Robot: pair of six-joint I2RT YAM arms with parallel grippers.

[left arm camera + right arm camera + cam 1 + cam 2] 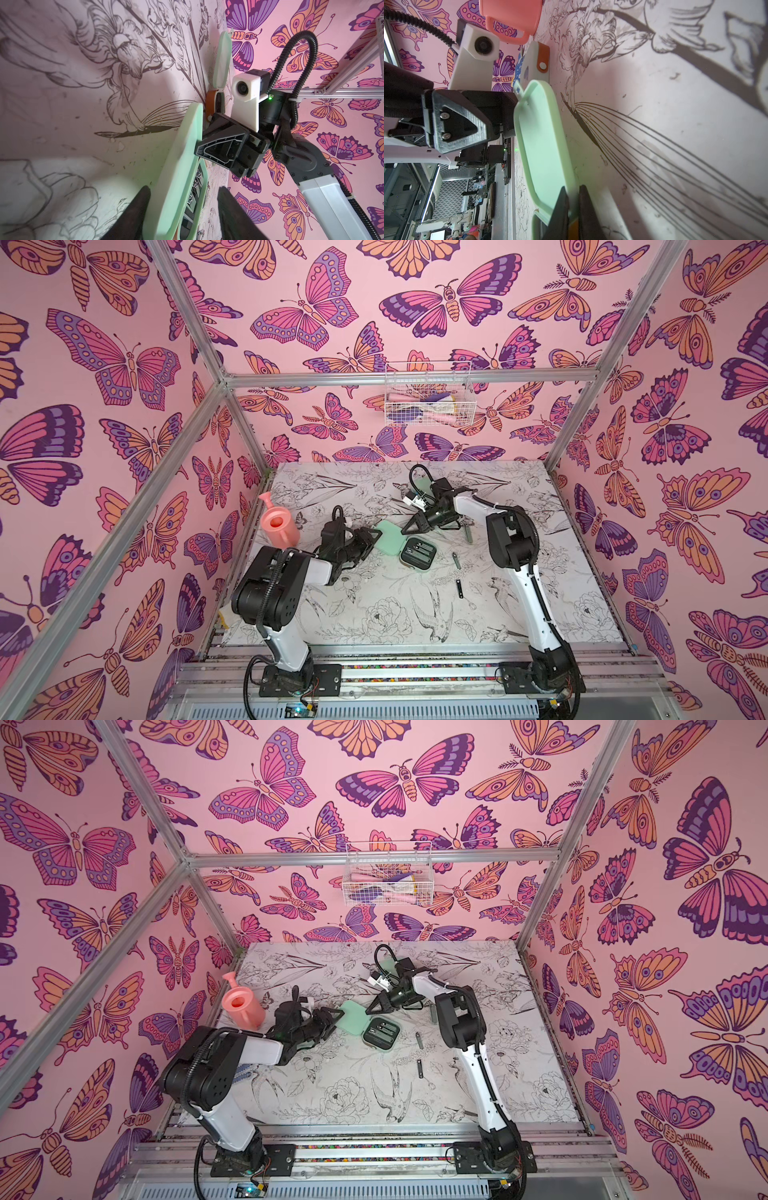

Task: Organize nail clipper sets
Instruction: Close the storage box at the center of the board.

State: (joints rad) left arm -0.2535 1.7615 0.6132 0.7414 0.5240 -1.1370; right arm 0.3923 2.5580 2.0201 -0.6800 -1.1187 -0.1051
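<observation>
The right claw (572, 190) was pinched shut on the green lid (546, 141). The left claw (184, 189) stood partly open around it, and probably needed to close slowly, straight.

One mint-green rounded-square hinged case (388, 537) lying open mid-bench, black inside, with slim grey metal clippers (456, 561) loose beside it.

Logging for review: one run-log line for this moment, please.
case: open | right hand: shut on lid | left hand: open, astride lid | tools: loose on table
</observation>
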